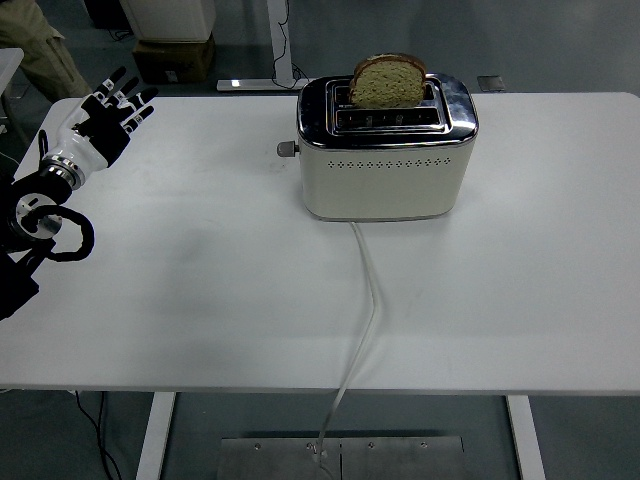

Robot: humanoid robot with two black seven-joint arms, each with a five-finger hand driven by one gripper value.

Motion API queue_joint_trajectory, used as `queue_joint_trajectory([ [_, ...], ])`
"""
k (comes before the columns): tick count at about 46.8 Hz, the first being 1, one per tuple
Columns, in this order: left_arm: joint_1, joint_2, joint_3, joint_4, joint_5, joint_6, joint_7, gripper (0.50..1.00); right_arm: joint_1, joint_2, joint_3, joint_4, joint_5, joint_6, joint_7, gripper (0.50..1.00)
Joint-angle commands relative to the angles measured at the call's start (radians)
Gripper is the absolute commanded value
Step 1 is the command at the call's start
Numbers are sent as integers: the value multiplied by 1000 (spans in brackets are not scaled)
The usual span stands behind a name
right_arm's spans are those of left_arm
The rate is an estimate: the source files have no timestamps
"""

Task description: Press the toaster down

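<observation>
Hovering over the tabletop's point(200, 300) far left, the left robot hand point(105, 120) spreads its fingers wide, empty, well apart from the cream toaster point(385, 170) holding a bread slice point(388, 82) mid-table.

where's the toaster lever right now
In the head view the lever sticks out of the toaster's left end, high on that end, at the table's far middle. The left hand hovers well off to its left.

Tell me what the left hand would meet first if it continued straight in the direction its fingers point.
Probably nothing on the table: the left hand points up-right toward the far edge, passing left of the toaster. Depth is unclear.
</observation>
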Motion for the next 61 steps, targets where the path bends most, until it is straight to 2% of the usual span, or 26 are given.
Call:
queue_joint_trajectory([
  [1, -4, -5, 0, 0, 0, 0, -2, 1000, 0, 0, 0, 0, 0, 0, 0, 1000],
  [9, -24, -19, -2, 0, 0, 0, -2, 1000, 0, 0, 0, 0, 0, 0, 0, 1000],
  [61, -11, -11, -2, 0, 5, -2, -2, 1000, 3, 0, 0, 0, 0, 0, 0, 1000],
])
